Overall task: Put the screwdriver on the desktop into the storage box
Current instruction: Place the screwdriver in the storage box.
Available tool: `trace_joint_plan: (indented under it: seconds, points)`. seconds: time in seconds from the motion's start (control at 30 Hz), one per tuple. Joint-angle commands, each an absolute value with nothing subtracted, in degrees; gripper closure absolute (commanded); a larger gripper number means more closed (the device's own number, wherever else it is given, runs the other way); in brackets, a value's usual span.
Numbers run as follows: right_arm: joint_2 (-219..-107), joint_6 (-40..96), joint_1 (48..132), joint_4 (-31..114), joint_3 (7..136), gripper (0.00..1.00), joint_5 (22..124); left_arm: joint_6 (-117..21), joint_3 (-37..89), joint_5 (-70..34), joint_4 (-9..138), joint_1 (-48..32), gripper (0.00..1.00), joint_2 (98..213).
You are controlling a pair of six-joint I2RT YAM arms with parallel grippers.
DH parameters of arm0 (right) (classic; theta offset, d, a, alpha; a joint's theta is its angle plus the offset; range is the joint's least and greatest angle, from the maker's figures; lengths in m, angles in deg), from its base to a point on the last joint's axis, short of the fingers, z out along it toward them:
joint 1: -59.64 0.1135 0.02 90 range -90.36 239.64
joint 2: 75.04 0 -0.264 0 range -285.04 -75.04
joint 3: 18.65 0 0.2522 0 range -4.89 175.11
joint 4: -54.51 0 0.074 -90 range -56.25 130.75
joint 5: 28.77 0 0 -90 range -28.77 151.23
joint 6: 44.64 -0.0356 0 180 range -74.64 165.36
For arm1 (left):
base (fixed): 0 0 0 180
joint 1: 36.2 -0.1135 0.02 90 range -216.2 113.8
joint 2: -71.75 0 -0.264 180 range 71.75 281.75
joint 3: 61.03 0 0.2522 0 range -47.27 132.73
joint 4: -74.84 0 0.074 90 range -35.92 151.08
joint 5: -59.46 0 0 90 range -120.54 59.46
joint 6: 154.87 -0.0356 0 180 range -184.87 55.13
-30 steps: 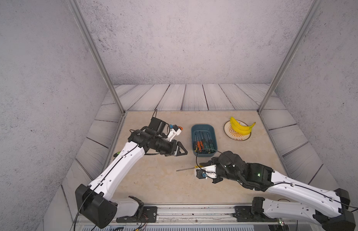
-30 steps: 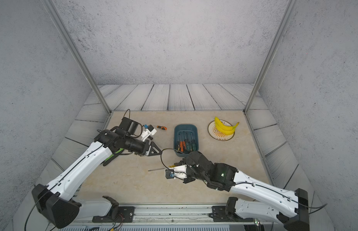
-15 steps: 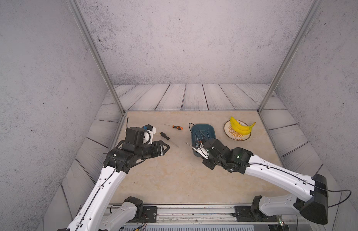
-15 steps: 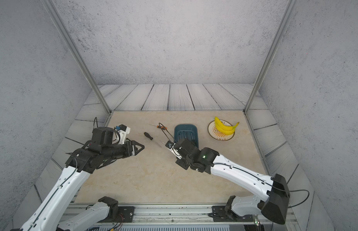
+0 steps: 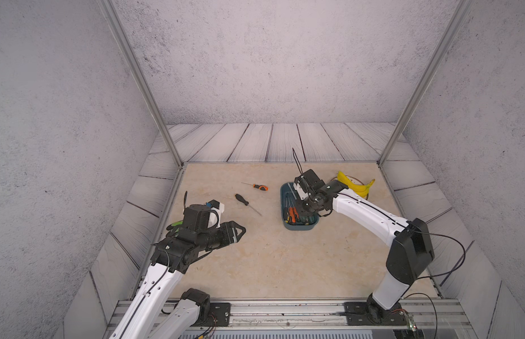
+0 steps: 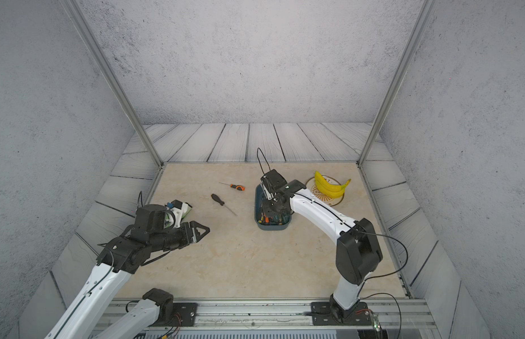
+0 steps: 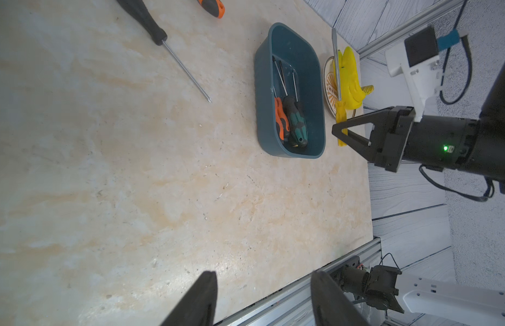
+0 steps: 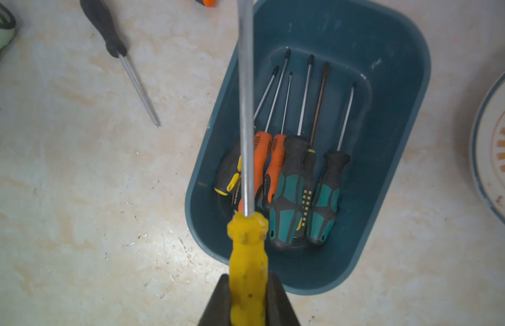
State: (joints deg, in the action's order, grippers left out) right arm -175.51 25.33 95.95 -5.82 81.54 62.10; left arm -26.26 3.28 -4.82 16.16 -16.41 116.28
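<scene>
Right wrist view: my right hand (image 8: 248, 279) is clamped tight on the handle of the yellow screwdriver (image 8: 247, 248). Its steel shaft runs out ahead of my fingers and crosses one long rim of the storage box (image 8: 392, 93). I hold it in the air above the box; as far as I can see, it touches neither rim nor floor. Six other screwdrivers lie side by side inside, handles together at one end.

In both top views the box sits on the tabletop (image 5: 270, 264) right of the frame's centre, with my right wrist directly over it. Left of the box, near the middle of the frame, the black screwdriver (image 5: 241, 199) lies on the tabletop. The small orange screwdriver (image 5: 260, 187) lies just up and right of it, not touching it. My left hand (image 5: 240, 232) hovers lower left of them, fingers about half spread, gripping nothing. Upper right of the box, bananas (image 5: 355, 185) rest on a plate (image 6: 336, 203).
</scene>
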Motion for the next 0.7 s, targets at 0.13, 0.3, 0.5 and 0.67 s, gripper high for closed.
trace_joint_plan:
  seconds: [0.13,0.3,0.5,0.67]
  points:
    - [-182.59,17.16,94.66,-6.70,86.34,1.00,70.45,-24.64,0.65,-5.19,17.35,-15.98,0.41,114.55]
    - [-185.66,14.30,94.20,-4.20,86.18,1.00,71.89,-24.43,-0.32,-5.15,17.72,-15.98,0.41,114.73]
    - [-189.00,11.69,93.61,-1.92,86.25,1.00,72.68,-24.29,-1.08,-5.05,18.19,-15.94,0.41,114.73]
    - [-190.87,10.92,93.28,-1.61,87.44,0.95,73.05,-24.53,-1.38,-5.28,18.18,-15.98,0.41,114.90]
